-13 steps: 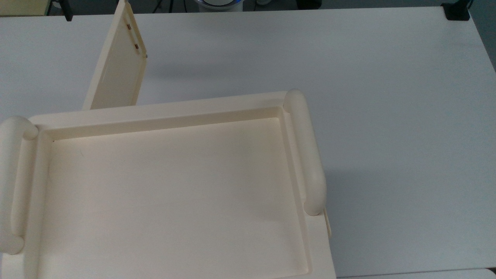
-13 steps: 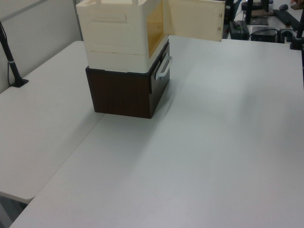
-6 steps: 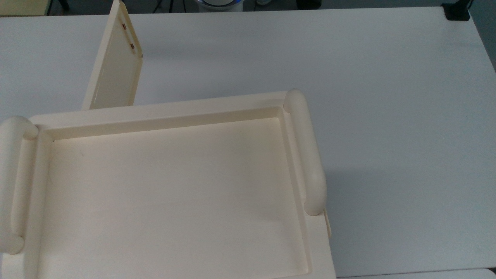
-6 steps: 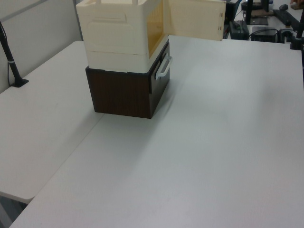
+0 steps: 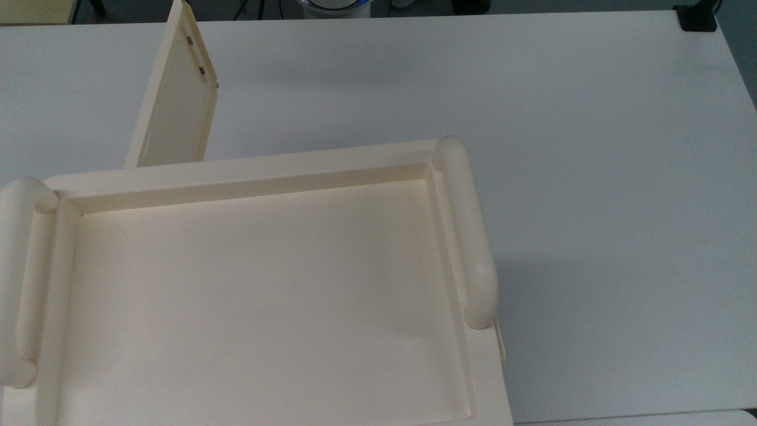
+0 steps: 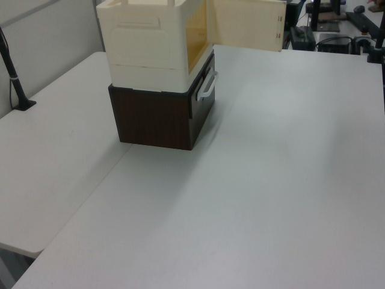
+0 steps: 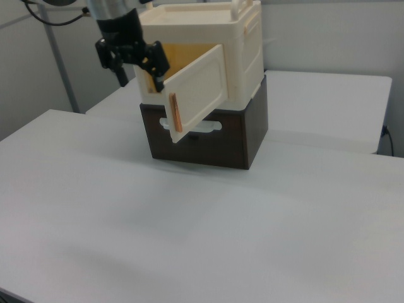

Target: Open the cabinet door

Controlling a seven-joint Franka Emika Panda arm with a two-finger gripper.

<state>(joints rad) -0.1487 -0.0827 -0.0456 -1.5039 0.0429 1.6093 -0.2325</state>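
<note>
Currently one white tabletop is carrying one dark brown drawer unit with one white handle, and one cabinet is sitting on top of it. One cabinet door is standing swung well out from the cabinet front, with one copper-coloured bar handle at its free edge. In the top view the cabinet door is angling further toward the top view's left than one second ago. One gripper is hanging just behind the door's free edge; the jaws are spread wide open.
</note>
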